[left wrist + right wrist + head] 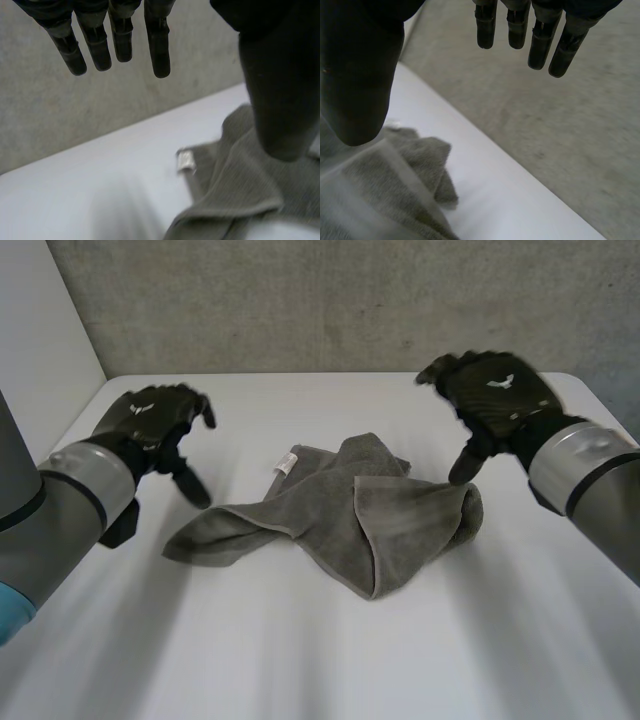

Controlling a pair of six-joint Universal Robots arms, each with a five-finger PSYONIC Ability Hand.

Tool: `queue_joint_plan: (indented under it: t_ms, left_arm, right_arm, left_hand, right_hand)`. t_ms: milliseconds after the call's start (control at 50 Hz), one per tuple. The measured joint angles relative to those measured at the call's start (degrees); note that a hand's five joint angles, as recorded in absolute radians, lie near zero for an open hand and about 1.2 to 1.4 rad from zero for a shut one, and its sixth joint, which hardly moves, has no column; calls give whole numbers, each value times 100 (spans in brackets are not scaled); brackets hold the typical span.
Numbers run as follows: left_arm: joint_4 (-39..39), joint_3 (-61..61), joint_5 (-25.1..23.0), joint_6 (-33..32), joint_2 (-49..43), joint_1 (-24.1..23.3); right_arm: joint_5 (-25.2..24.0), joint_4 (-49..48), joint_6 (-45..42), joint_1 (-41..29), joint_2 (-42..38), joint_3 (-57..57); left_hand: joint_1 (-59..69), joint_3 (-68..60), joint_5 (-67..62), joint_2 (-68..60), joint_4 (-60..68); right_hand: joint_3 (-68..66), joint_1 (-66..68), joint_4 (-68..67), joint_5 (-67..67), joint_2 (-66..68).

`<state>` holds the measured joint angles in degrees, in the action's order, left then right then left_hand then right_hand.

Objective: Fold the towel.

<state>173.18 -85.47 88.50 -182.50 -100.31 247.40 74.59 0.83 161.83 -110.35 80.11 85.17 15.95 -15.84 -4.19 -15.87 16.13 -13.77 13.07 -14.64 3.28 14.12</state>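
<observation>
A crumpled grey towel (pixel 350 515) lies on the white table (pixel 320 660).

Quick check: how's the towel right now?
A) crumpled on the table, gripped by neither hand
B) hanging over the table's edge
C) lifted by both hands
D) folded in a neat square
A: the towel lies bunched on the table, and the left hand and right hand flank it with fingers straight, gripping nothing.

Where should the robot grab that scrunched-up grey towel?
Probably the towel by its thin tail end, from the robot's left with the open left hand: it sticks out flat, clear of the bunched middle. The open right hand could pinch the rolled fold nearest it.
</observation>
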Motion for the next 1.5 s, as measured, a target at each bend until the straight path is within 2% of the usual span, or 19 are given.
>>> queue_joint_plan:
  t_ms: [40, 140, 260, 380, 500, 620, 640, 660, 700, 760, 800, 920, 1020, 1180, 1280, 1340, 1440, 1500]
  left_arm:
    - [106, -204, -161, -269, -104, 259]
    - [574, -570, -582, -569, -535, 666]
    - [1370, -752, -858, -604, -1217, 816]
    - [1992, -691, -879, -579, -1743, 808]
    - [2187, -521, -864, -587, -2033, 800]
    - [2178, -377, -836, -617, -2266, 796]
    - [2169, -354, -832, -621, -2304, 795]
    - [2159, -324, -829, -624, -2355, 794]
    - [2146, -279, -826, -628, -2421, 794]
    - [2128, -208, -826, -629, -2524, 792]
    - [2121, -179, -826, -628, -2559, 792]
    - [2115, -174, -825, -614, -2575, 792]
    - [2116, -244, -821, -602, -2534, 792]
    - [2121, -332, -823, -598, -2504, 791]
    - [2123, -343, -826, -604, -2517, 786]
    - [2123, -342, -824, -613, -2533, 785]
    - [2114, -337, -819, -627, -2553, 775]
    - [2109, -337, -818, -628, -2549, 769]
  right_arm:
    - [-234, -2, -489, -40, -287, -96]
    - [-361, -4, -1540, -382, -1033, -447]
    - [-129, -69, -2567, -946, -2011, -981]
    - [175, -525, -3010, -1291, -2767, -1397]
    - [442, -900, -3321, -1448, -3365, -1757]
    - [786, -960, -3618, -1464, -3791, -2089]
    - [821, -957, -3647, -1463, -3835, -2129]
    - [852, -955, -3671, -1459, -3871, -2174]
    - [878, -948, -3689, -1449, -3901, -2218]
    - [893, -934, -3687, -1422, -3880, -2263]
    - [892, -928, -3671, -1406, -3839, -2263]
    - [881, -904, -3593, -1356, -3645, -2127]
    - [857, -909, -3498, -1304, -3471, -1776]
    - [802, -1023, -3241, -1202, -3132, -1067]
    - [737, -1153, -2973, -1125, -2929, -740]
    - [677, -1247, -2838, -1080, -2836, -598]
    - [585, -1380, -2734, -1009, -2745, -460]
    - [570, -1410, -2725, -991, -2713, -437]
  left_hand:
    - [0, 0, 0, 0, 0]
    - [0, 0, 0, 2, 0]
    - [0, 0, 0, 2, 0]
    - [0, 0, -1, 2, 0]
    - [0, 0, -1, 2, 0]
    - [78, -51, -293, -69, 34]
    - [565, -562, -833, -581, 546]
    - [1254, -1257, -1500, -1274, 1233]
    - [2318, -2256, -2443, -2280, 2236]
    - [3935, -3936, -4077, -4000, 3930]
    - [4256, -4281, -4420, -4307, 4287]
    - [4267, -4283, -4449, -4292, 4273]
    - [4069, -4084, -4261, -4077, 4051]
    - [3913, -3930, -4098, -3921, 3893]
    - [3902, -3919, -4103, -3914, 3897]
    - [4009, -4022, -4169, -4021, 3997]
    - [5224, -5352, -5424, -5349, 5303]
    - [5733, -6055, -6011, -6038, 6077]
  right_hand:
    - [0, 0, 0, 0, 0]
    - [0, 0, 0, 0, 0]
    - [0, 1, 0, 0, 0]
    - [-25, 78, -18, 22, 27]
    - [-828, 873, -725, 956, 786]
    - [-2725, 2821, -2625, 2756, 2754]
    - [-3347, 3502, -3258, 3398, 3334]
    - [-4229, 4365, -4138, 4285, 4294]
    - [-4944, 4993, -4809, 4966, 4913]
    - [-5233, 5307, -5130, 5283, 5145]
    - [-5185, 5255, -5091, 5239, 5127]
    - [-4399, 4449, -4324, 4448, 4337]
    - [-2851, 2862, -2807, 2855, 2828]
    - [-2537, 2477, -2441, 2446, 2530]
    - [-2635, 2742, -2540, 2715, 2619]
    - [-3414, 3541, -3336, 3487, 3401]
    - [-5118, 5188, -5021, 5146, 4983]
    - [-5589, 5663, -5491, 5678, 5436]
